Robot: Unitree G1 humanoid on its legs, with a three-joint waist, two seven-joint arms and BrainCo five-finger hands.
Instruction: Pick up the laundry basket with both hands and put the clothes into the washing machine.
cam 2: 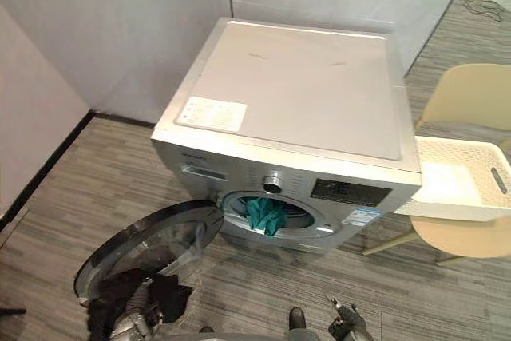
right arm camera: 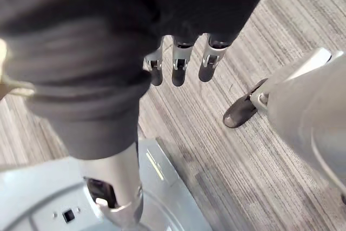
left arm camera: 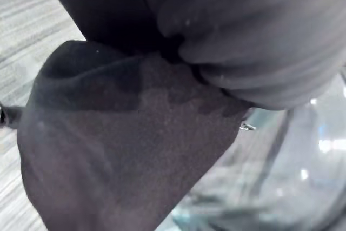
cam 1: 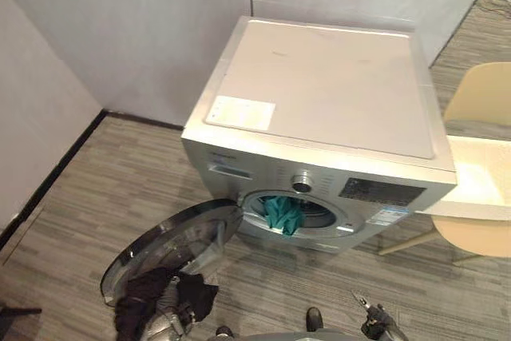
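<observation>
The silver washing machine (cam 1: pixel 319 93) stands with its round glass door (cam 1: pixel 172 245) swung open to the lower left. A teal garment (cam 1: pixel 281 213) hangs out of the drum opening. My left hand (cam 1: pixel 166 325) is low, in front of the open door, shut on a bunched black garment (left arm camera: pixel 119 133) that drapes over it. The door glass (left arm camera: pixel 292 177) shows just past the cloth. My right hand (right arm camera: pixel 180 66) hangs low on the right, in front of the machine, fingers straight and holding nothing. The white laundry basket (cam 2: pixel 463 161) rests on a yellow chair to the machine's right.
The yellow chair (cam 2: pixel 471 93) stands close against the machine's right side. Grey walls (cam 1: pixel 144 29) close off the back and left. Striped grey floor (cam 1: pixel 112 189) lies open left of the machine and in front of it.
</observation>
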